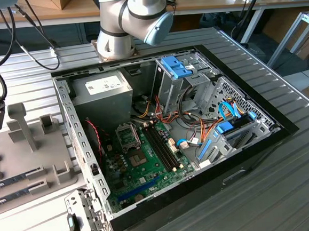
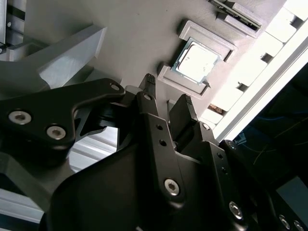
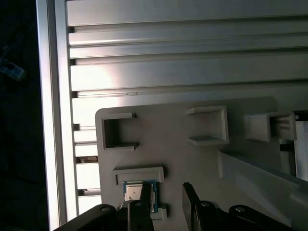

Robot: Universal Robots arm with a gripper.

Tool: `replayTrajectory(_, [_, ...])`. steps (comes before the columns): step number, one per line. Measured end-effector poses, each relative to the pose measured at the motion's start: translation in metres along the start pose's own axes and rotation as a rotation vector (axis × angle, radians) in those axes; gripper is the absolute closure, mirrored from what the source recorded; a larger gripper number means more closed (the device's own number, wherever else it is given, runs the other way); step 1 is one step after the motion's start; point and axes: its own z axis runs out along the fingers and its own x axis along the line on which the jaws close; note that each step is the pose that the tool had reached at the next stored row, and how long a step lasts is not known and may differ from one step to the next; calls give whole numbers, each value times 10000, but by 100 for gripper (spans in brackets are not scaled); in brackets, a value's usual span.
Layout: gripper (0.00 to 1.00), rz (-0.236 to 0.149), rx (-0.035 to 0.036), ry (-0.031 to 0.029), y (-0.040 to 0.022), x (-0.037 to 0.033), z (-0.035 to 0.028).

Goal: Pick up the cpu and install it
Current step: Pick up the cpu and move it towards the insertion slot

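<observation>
The cpu point(image 2: 196, 61), a flat square with a dull silver metal top and a thin green rim, lies in a shallow square pocket of a matte grey plastic tray point(image 2: 134, 38). The black, angular jaws hang close over it, parted and holding nothing. The tray sits on a ribbed aluminium tabletop point(image 3: 192, 62), near the open computer case point(image 1: 238, 162).

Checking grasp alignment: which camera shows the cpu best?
Second wrist view: the cpu lies in its grey holder, whole top unobstructed. In the first wrist view the hand covers part of it. The exterior view has it tiny at the exterior view's left edge.
</observation>
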Motion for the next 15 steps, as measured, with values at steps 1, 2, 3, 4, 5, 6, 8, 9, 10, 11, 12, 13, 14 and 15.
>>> replayTrajectory(1, [61, 0, 0, 0, 0, 0, 1])
replayTrajectory(2, [61, 0, 0, 0, 0, 0, 2])
replayTrajectory(3, [61, 0, 0, 0, 0, 0, 4])
replayTrajectory(4, [61, 0, 0, 0, 0, 0, 5])
replayTrajectory(5, [61, 0, 0, -1, 0, 1, 8])
replayTrajectory(6, [61, 0, 0, 0, 0, 1, 9])
replayTrajectory(8, [61, 1, -2, -3, 0, 9, 16])
replayTrajectory(9, [61, 1, 0, -1, -1, 22, 18])
replayTrajectory(10, [61, 0, 0, -1, -2, 35, 20])
replayTrajectory(11, [61, 0, 0, -1, -4, 50, 22])
replayTrajectory(12, [61, 0, 0, -1, -6, 66, 26])
replayTrajectory(13, [61, 0, 0, 0, -11, 82, 31])
replayTrajectory(14, [61, -1, 0, 0, -16, 91, 37])
replayTrajectory(15, [61, -2, 0, 0, -21, 99, 47])
